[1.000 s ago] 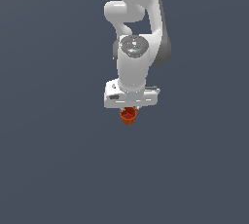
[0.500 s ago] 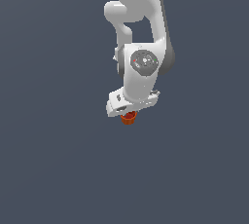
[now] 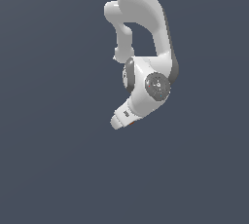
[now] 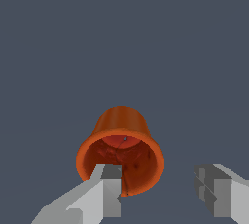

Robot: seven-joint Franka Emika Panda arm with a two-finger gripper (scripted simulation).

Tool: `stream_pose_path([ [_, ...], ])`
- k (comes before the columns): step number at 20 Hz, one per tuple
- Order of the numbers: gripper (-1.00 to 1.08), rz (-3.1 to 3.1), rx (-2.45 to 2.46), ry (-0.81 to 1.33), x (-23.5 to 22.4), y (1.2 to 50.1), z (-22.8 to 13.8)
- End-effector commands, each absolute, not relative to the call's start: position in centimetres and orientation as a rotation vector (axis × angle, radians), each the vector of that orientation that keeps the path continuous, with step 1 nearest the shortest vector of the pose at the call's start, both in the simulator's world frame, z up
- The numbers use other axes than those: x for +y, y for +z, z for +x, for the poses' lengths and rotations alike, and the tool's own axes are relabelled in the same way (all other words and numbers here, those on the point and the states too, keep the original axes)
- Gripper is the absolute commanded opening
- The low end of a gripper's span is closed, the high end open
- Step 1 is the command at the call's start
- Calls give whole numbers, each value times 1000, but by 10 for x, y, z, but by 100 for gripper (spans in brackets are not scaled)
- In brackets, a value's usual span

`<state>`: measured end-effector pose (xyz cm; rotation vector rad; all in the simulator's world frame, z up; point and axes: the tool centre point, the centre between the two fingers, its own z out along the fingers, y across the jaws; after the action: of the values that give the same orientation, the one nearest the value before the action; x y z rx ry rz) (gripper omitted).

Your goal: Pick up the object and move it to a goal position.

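In the wrist view the gripper [image 4: 158, 194] has its jaws apart, one finger [image 4: 108, 189] overlapping the rim of the orange-red cup [image 4: 120, 147]; contact is unclear. In the exterior view the white arm [image 3: 146, 79] hangs at center frame, hiding most of the cup.

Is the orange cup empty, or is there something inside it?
Empty: the wrist view looks straight into the cup and shows only its bare orange-red inside and bottom.

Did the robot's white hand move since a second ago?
Yes. The white hand swung toward the exterior view's bottom and tilted, judged against the picture frame; the orange cup is now nearly hidden there.
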<state>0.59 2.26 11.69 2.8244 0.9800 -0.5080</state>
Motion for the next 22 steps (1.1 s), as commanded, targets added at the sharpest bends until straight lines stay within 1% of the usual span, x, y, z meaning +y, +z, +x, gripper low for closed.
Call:
stream_pose_path([
  [1,28,2757,1091,-580,20,111,6],
  [7,28,2620,1287,-722,15,99,6],
  [12,28,2540,1385,-800,12,94,5],
  [22,28,2496,1436,-844,10,90,5],
])
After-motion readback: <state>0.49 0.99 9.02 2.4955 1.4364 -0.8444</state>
